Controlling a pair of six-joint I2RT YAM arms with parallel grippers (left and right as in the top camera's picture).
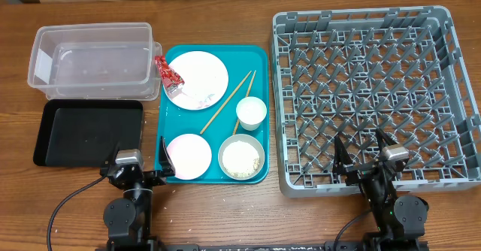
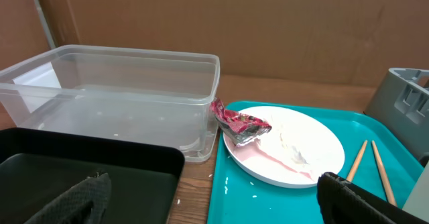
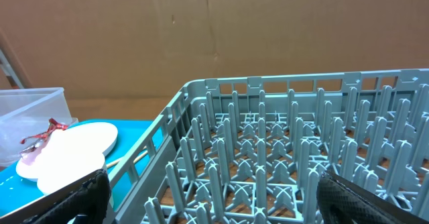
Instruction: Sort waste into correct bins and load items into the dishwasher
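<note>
Overhead, the teal tray point(image 1: 180, 122) is seen in the middle of the table point(image 1: 248, 3), and most of the task's things are held on it. A large plate point(image 1: 199, 77) lies at its far end, with the red wrapper point(image 1: 168, 71) set on the plate's left rim, hard against the clear tub point(image 1: 90, 59). Two chopsticks point(image 1: 229, 101) are laid slantwise across the tray. A cup point(image 1: 251, 112) stands to the right, a small plate point(image 1: 188, 155) at the near left, and a bowl point(image 1: 241, 158) of white grains point(image 1: 240, 161) at the near right. The black tray point(image 1: 86, 131) is placed just near of the tub, touching it. The dish rack point(image 1: 376, 93) fills the right side.

A strip of bare wood is left between the teal tray and the rack, and more along the far edge.

The left gripper point(image 1: 138, 157) is held over the black tray's near right corner, its fingers point(image 2: 74, 200) spread wide with nothing between them. The right gripper point(image 1: 359, 149) is poised at the rack's near wall, likewise spread and holding nothing.

In the left wrist view a pale crumpled patch on the large plate cannot be made out clearly, and the rack is cut off at the right edge.
</note>
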